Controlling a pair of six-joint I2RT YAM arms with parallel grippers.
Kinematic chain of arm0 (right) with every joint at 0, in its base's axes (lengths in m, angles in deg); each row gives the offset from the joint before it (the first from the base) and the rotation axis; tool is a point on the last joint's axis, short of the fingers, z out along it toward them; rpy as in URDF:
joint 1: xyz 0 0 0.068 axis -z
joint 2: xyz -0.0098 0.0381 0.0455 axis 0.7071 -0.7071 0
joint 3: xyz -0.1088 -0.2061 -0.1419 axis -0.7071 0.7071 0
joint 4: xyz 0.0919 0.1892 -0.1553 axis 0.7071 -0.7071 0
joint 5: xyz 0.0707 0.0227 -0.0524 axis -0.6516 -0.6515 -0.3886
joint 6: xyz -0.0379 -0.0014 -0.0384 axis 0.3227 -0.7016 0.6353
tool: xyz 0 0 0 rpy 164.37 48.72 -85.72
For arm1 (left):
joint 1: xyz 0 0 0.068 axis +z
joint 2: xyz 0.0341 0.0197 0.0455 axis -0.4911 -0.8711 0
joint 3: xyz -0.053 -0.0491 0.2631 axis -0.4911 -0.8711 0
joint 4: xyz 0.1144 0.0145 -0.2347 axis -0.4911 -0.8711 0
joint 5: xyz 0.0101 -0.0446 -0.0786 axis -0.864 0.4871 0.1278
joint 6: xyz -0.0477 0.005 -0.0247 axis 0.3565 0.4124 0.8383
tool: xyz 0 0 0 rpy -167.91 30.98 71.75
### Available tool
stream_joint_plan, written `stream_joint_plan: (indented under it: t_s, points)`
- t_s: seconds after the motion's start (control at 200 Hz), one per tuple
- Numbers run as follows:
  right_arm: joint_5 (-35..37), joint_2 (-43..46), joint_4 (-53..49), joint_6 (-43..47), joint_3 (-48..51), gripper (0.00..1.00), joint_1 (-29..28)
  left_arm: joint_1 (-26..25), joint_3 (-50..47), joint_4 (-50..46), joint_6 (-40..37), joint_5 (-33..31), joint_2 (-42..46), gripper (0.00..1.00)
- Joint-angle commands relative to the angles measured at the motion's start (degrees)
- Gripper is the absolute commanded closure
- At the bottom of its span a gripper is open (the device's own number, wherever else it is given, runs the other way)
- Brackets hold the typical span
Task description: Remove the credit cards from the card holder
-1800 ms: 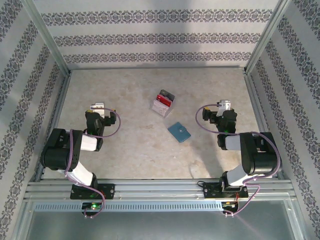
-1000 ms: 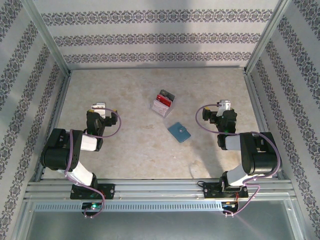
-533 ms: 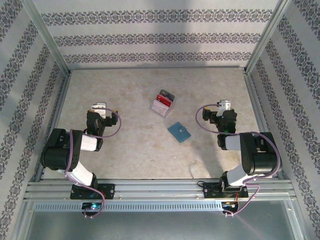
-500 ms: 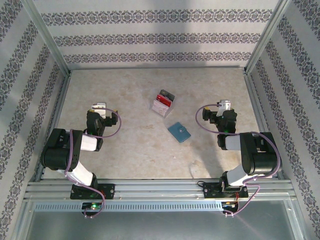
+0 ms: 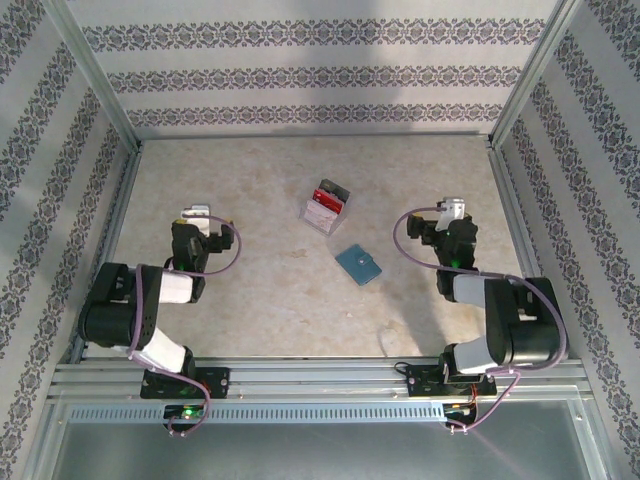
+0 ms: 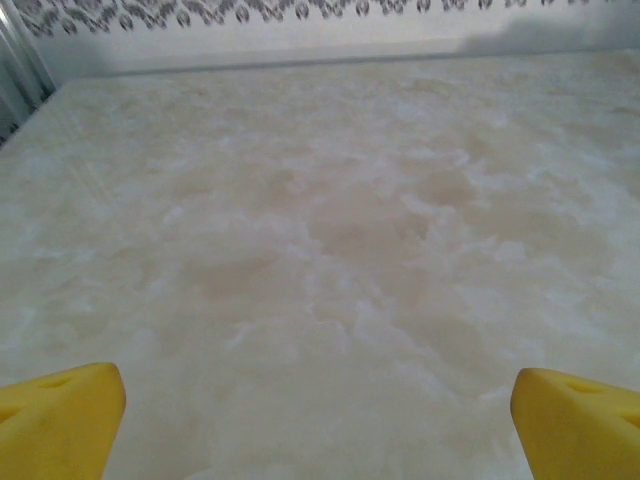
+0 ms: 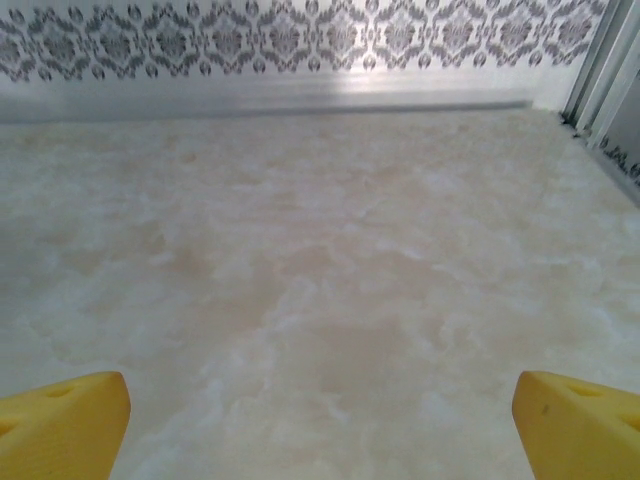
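Nothing of the task looks begun: the card holder (image 5: 358,265) lies flat and folded shut on the worktop (image 5: 250,180), a little right of its middle and somewhat nearer the near edge than the far one. No card is visible outside it. Just beyond it, toward the far edge, stands a clear plastic box (image 5: 327,207) with red and dark contents, close to the holder but apart from it.

Both arms are folded back near their bases. The left gripper (image 5: 195,213) hangs over the left part of the worktop, well apart from the holder. The right gripper (image 5: 450,212) hangs over the right part and is the nearer of the two, though also clear of it. Each is spread wide and empty. In the left wrist view the left gripper (image 6: 320,430) shows yellow fingertips (image 6: 60,415) at the lower corners with bare marbled surface between them, and the right gripper (image 7: 320,430) shows the same with its fingertips (image 7: 575,420).

The step in hand seems to be the first approach. The next move probably calls for one arm, likely the right, to swing inward and come down on the holder to pin or pinch it. The other would then lift the flap and draw out the cards. The holder is thin and flat, so getting a finger under an edge may be awkward, and the box beside it leaves little room on the far side.
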Motion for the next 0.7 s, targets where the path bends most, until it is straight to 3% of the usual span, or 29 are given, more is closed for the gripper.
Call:
stream_joint_plan:
  t_s: [0.0,0.185,0.39,0.505,0.695]
  points:
    - [2.09,5.1,-4.22,-0.96,-0.21,0.02,-0.25,0.53,0.5,-4.73,1.47,-3.23,5.32,0.01]
    - [3.34,15.83,-21.25,-6.27,-3.05,0.02,-0.19,0.54,3.68,-21.02,8.09,-8.35,17.25,0.01]
    - [-0.8,24.89,-40.05,-11.22,-7.26,0.02,-0.43,-0.55,8.09,-39.98,22.73,-2.16,26.66,0.01]
    - [-4.74,27.71,-46.96,-13.13,-8.25,0.02,-0.88,-4.62,8.07,-46.19,28.68,-3.4,30.75,0.01]
    - [-7.97,29.18,-55.48,-16.46,-9.51,0.11,-3.26,-14.75,7.13,-53.44,39.85,-8.06,35.24,0.01]
